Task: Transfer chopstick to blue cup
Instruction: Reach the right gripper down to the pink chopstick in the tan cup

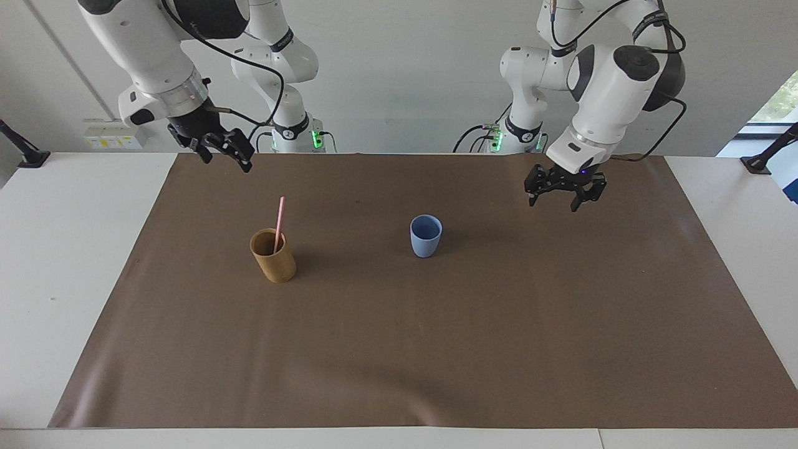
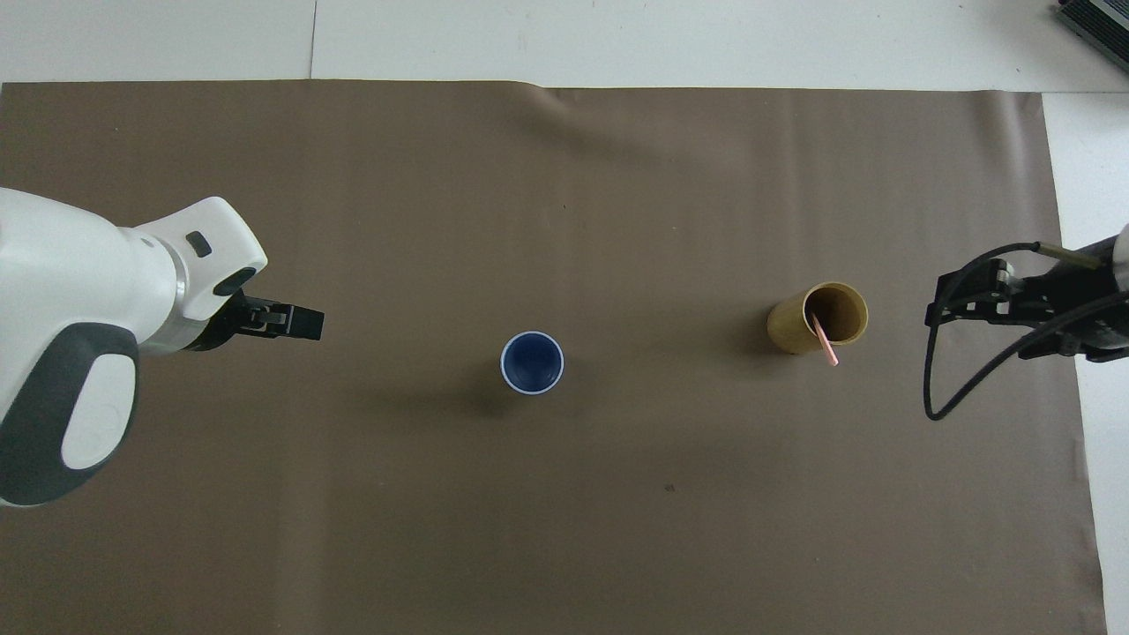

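Observation:
The pale-pink chopstick (image 1: 279,222) stands tilted in a tan-brown cylindrical cup (image 1: 274,257), and it also shows in the overhead view (image 2: 826,343). The light-blue cup (image 1: 426,236) stands upright and empty near the middle of the brown mat; the overhead view (image 2: 532,362) shows it too. My left gripper (image 1: 555,200) is open and empty, raised over the mat toward the left arm's end, well apart from the blue cup; it also shows in the overhead view (image 2: 304,324). My right gripper (image 1: 225,159) is open and empty, raised over the mat's edge at the right arm's end, apart from the tan cup.
A brown mat (image 1: 399,349) covers most of the white table (image 1: 62,262). The tan cup (image 2: 817,317) stands toward the right arm's end. The right gripper (image 2: 953,302) shows at the overhead view's edge, trailing a black cable (image 2: 935,388).

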Motion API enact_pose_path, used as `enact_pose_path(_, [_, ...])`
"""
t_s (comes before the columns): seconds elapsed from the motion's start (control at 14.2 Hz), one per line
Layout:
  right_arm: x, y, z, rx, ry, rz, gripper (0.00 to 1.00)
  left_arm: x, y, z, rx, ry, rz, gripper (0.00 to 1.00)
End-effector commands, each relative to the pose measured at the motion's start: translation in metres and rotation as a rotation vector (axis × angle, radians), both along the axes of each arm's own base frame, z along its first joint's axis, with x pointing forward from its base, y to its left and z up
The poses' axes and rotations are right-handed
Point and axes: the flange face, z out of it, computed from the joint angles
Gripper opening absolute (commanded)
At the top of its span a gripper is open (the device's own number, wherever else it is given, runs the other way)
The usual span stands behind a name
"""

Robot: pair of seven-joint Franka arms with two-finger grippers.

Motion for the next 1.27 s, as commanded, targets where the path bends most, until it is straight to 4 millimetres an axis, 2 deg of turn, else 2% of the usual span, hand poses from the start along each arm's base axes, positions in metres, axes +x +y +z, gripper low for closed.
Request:
enact_pose_path(0.0, [0.019, 0.006, -0.023, 0.059, 0.016, -0.111, 1.0, 0.011, 0.035, 0.053, 0.018, -0.017, -0.012, 1.0])
enact_pose_path(0.14, [0.032, 0.007, -0.045, 0.093, 0.039, -0.16, 1.0, 0.012, 0.059, 0.073, 0.022, -0.014, 0.0, 1.0])
enact_pose_path(0.28, [0.047, 0.005, -0.081, 0.149, 0.093, -0.198, 1.0, 0.013, 0.091, 0.094, 0.023, -0.026, 0.016, 1.0])
enact_pose_path(0.35, [0.045, 0.003, -0.095, 0.153, 0.121, -0.201, 1.0, 0.014, 0.101, 0.099, 0.017, -0.023, 0.023, 1.0])
enact_pose_path(0.49, [0.031, 0.002, -0.119, 0.157, 0.166, -0.177, 1.0, 0.015, 0.105, 0.099, 0.016, -0.009, 0.03, 1.0])
enact_pose_path(0.71, [0.019, -0.003, -0.127, 0.163, 0.188, -0.171, 1.0, 0.013, 0.106, 0.098, 0.024, 0.008, 0.029, 1.0])
enact_pose_path(0.92, [0.018, 0.003, -0.127, 0.213, 0.198, -0.188, 1.0, 0.015, 0.117, 0.097, 0.024, 0.044, 0.044, 1.0])
enact_pose_path(0.99, [0.017, 0.004, -0.127, 0.228, 0.203, -0.192, 1.0, 0.017, 0.117, 0.103, 0.023, 0.033, 0.025, 1.0])
enact_pose_path(1.2, [0.015, 0.004, -0.136, 0.263, 0.223, -0.206, 1.0, 0.015, 0.118, 0.1, 0.024, 0.035, -0.024, 1.0])
